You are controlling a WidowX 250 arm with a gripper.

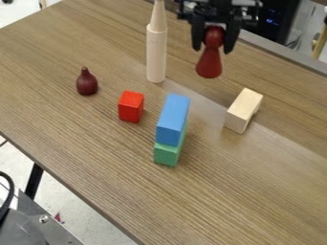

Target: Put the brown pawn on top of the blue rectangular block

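Note:
At the top right of the camera view, the black gripper (214,44) hangs above the table, shut on the reddish-brown pawn (209,62). The pawn is held upright by its round head, its wide base downward. Below and to the left of it, the blue rectangular block (173,119) lies on top of a green block (168,153). The pawn and the blue block are apart.
A red block (131,106) stands left of the stack, and a dark maroon pear-shaped piece (87,82) is farther left. A tall pale wooden piece (156,52) rises behind. To the right is a pale wooden block (243,110) on the brown table (256,191).

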